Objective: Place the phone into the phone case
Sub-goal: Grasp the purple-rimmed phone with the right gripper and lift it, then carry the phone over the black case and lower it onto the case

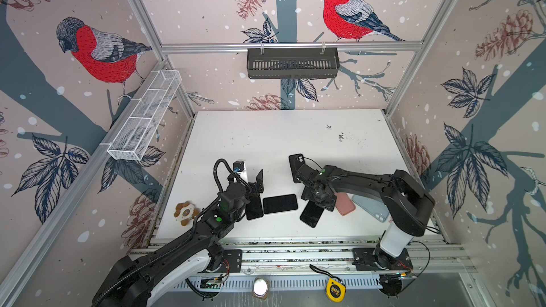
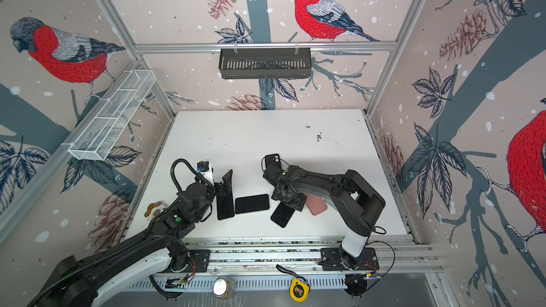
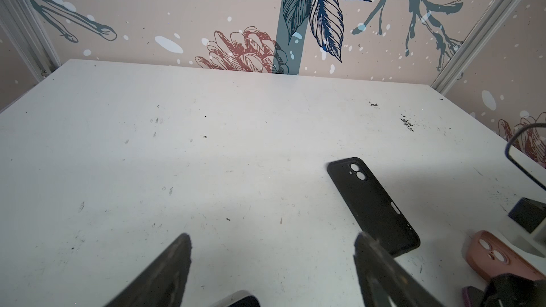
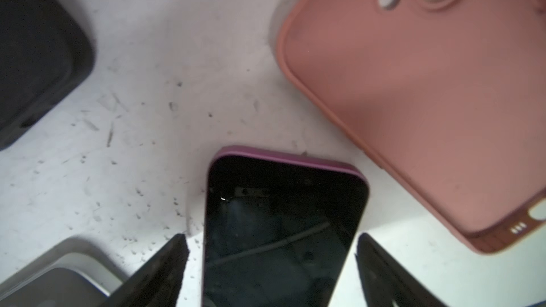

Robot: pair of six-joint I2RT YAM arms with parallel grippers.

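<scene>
Three dark phones lie near the table's front. My right gripper (image 4: pixel 272 236) is open and straddles the purple-edged phone (image 4: pixel 283 231), with a gap at each finger; in a top view that phone (image 1: pixel 311 215) lies angled under the gripper (image 1: pixel 318 202). Beside it sits a pink phone case (image 4: pixel 413 98) (image 1: pixel 345 204), hollow side up. An empty black phone case (image 3: pixel 373 205) (image 1: pixel 296 166) lies farther back. My left gripper (image 3: pixel 271 240) (image 1: pixel 251 184) is open over bare table, with a phone's corner (image 3: pixel 239 299) just below it. Next to that phone (image 1: pixel 254 207) lies another phone (image 1: pixel 280 203).
A light blue case (image 1: pixel 369 208) lies partly under the right arm. A brown and white toy (image 1: pixel 185 212) sits near the table's left edge. A yellow tape measure (image 1: pixel 335 290) and a jar (image 1: pixel 260 287) stand in front. A black basket (image 1: pixel 292 63) and a white mesh basket (image 1: pixel 144 116) hang on the walls.
</scene>
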